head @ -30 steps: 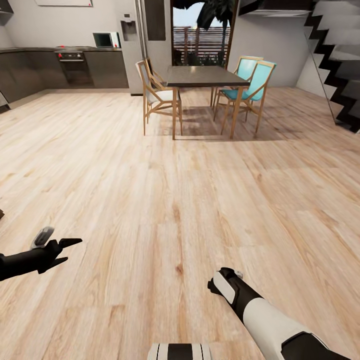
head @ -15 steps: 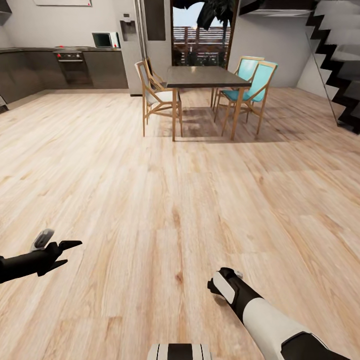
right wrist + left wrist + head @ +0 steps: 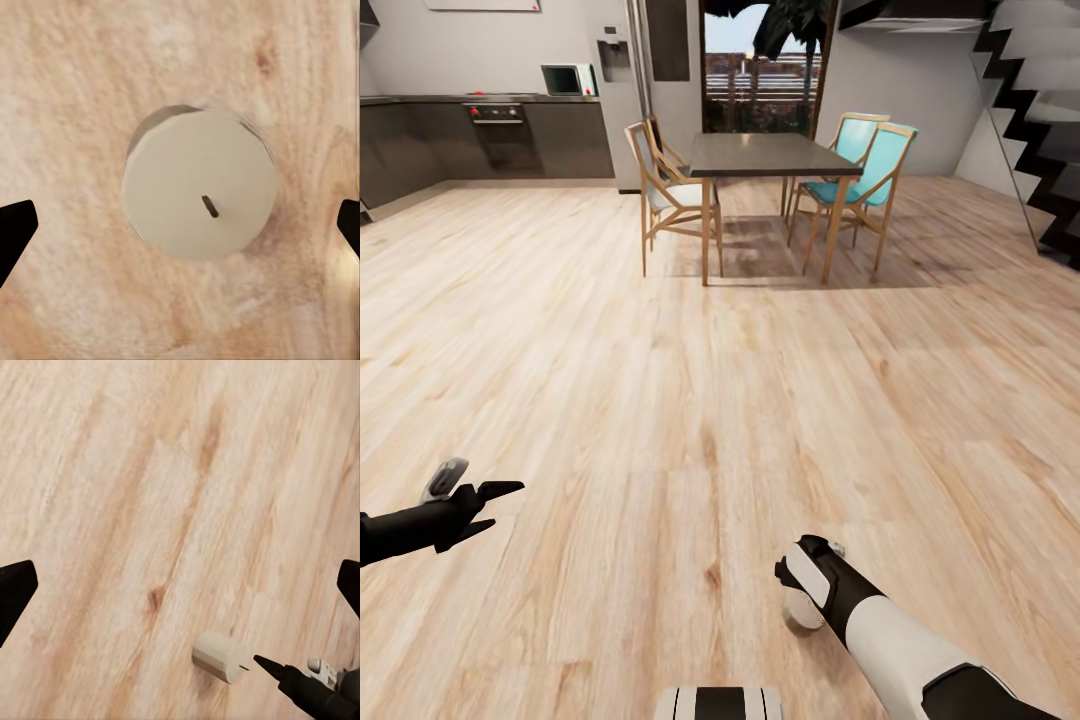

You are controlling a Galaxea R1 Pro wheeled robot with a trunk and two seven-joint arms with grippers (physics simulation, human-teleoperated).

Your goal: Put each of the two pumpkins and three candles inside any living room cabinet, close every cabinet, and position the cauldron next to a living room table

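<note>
Bright, even light; soft renders.

Floor (image 3: 690,400): pale honey wood planks, streaky brown grain, darker knots. Candle (image 3: 199,195): grey-beige, dark wick. Dining table (image 3: 765,155): dark grey-brown top, light wood legs. Two chairs (image 3: 865,165) turquoise; one chair (image 3: 660,185) pale grey-seated. Kitchen cupboards (image 3: 480,140) dark brown. Stairs (image 3: 1030,110) black, white wall.

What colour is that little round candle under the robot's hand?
Pale grey-beige, with a small dark wick; the candle shows best in the right wrist view.
</note>
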